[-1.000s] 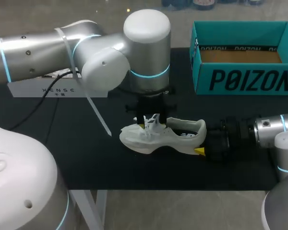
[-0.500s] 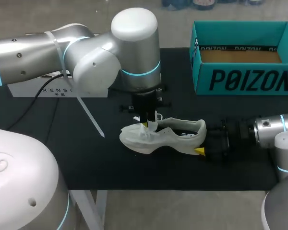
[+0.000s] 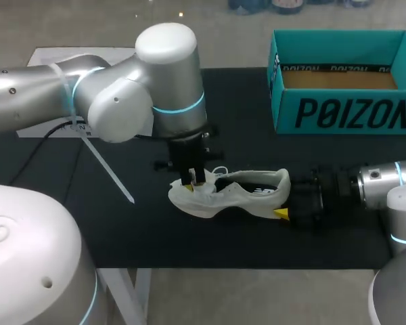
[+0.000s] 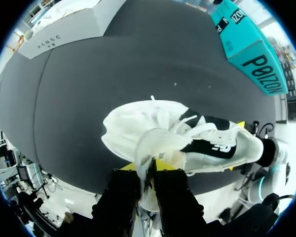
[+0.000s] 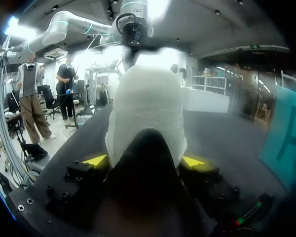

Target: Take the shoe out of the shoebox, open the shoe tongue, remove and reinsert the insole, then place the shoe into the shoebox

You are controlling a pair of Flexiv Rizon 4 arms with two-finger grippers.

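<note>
You'll find large black block lettering on the side wall of the teal cardboard shoebox (image 3: 345, 112), well off from your left end effector (image 3: 193, 181). Small dark lettering marks the flat white box (image 4: 69, 29) ahead of it.

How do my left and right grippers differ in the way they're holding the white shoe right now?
The left gripper points straight down from above; the right gripper lies level, reaching in from the side. The left gripper's fingers stand close together, pinching white fabric at the tongue; the right gripper's fingers stand wide apart, one on each side of the heel. Both have yellow tips, but only the left is nearly shut on the shoe.
</note>
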